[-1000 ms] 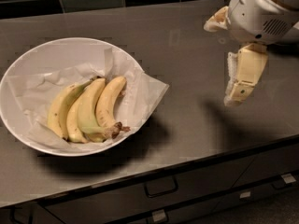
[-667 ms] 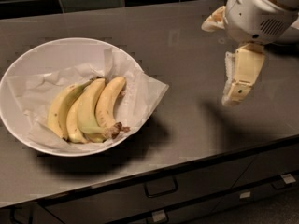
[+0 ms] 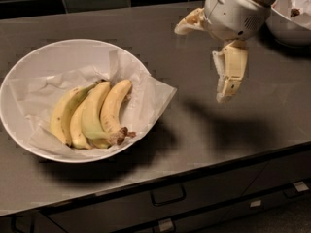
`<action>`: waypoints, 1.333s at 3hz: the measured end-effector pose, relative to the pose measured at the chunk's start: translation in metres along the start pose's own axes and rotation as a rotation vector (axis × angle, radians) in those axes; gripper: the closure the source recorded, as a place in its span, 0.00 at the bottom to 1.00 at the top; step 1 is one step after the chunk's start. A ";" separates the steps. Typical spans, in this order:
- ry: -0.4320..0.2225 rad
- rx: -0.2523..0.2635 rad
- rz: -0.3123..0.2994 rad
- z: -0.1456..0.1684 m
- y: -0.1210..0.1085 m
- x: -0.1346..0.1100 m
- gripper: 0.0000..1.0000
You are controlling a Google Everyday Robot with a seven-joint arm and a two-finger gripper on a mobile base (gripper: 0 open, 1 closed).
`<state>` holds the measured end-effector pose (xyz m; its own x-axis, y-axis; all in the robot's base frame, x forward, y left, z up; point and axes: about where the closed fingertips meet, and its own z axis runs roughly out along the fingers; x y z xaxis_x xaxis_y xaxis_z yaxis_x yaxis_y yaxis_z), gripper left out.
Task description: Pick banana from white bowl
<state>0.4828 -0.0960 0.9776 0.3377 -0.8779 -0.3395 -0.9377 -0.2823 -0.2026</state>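
The banana [image 3: 90, 114] is a bunch of several yellow, partly greenish bananas joined at a brown stem end. It lies in the white bowl [image 3: 29, 67], a wide shallow bowl lined with crumpled white paper, at the left of the grey counter. My gripper [image 3: 201, 64] hangs above the counter to the right of the bowl, apart from it. It is open and empty, with one cream finger [image 3: 231, 76] pointing down and the other finger [image 3: 190, 23] pointing left.
A smaller white bowl [image 3: 291, 23] with reddish contents stands at the back right, behind my arm. The counter's front edge runs across the bottom, with drawers [image 3: 167, 195] below it. A dark tiled wall is at the back.
My gripper has moved left, closer to the white bowl, still open. The banana and bowl have not moved.
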 end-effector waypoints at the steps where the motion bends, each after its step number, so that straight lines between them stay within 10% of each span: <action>1: -0.005 0.016 -0.075 0.000 -0.005 0.000 0.00; 2: -0.005 0.016 -0.075 0.000 -0.005 0.000 0.00; 4: 0.010 -0.021 -0.456 0.012 -0.020 -0.074 0.00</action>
<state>0.4774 -0.0210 0.9959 0.7160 -0.6654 -0.2111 -0.6946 -0.6487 -0.3111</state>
